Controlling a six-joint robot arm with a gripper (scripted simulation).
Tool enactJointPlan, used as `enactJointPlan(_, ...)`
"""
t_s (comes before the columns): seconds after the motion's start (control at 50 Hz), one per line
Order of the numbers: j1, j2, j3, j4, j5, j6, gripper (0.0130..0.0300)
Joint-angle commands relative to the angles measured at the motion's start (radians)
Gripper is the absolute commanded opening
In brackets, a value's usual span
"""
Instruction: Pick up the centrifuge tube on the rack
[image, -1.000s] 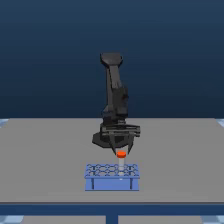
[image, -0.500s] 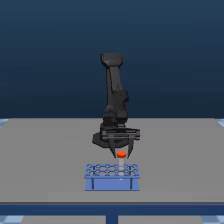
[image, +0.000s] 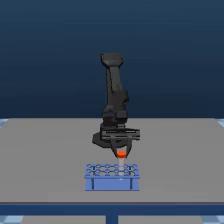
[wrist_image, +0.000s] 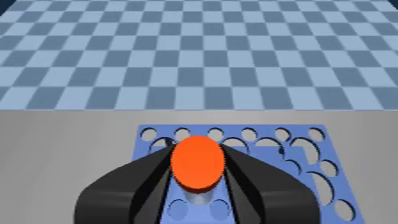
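The light-blue rack (image: 112, 178) sits on the grey table near its front edge, with round holes on top and two dark marks on its front. The centrifuge tube stands over the rack's middle rows. Its orange-red cap (image: 120, 154) shows just above the rack top, and its whitish body is mostly hidden. My black gripper (image: 120, 153) hangs straight down over it. In the wrist view both dark fingers (wrist_image: 142, 175) press against the sides of the cap (wrist_image: 197, 162), with the rack's holes (wrist_image: 302, 150) below. The gripper is shut on the tube.
The grey table (image: 45, 160) stretches to both sides of the rack and behind the arm's base (image: 116, 110). Its front edge runs just below the rack. In the wrist view a blue checkered floor (wrist_image: 199, 50) lies beyond the table.
The gripper body has come down slightly around the cap. The cap and the rack stay where they were.
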Motion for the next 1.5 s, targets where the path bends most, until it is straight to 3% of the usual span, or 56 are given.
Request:
enactJointPlan(0.02,0.000,0.000,0.000,0.000,-0.001,0.001,0.0130)
enactJointPlan(0.38,0.000,-0.003,-0.001,0.008,0.004,-0.008,0.0130)
enactJointPlan(0.78,0.000,-0.036,-0.018,0.113,0.044,-0.117,0.0130)
enactJointPlan(1.14,0.000,-0.080,-0.045,0.341,0.095,-0.350,0.0130)
enactJointPlan(1.5,0.000,-0.113,-0.069,0.615,0.125,-0.628,0.0130)
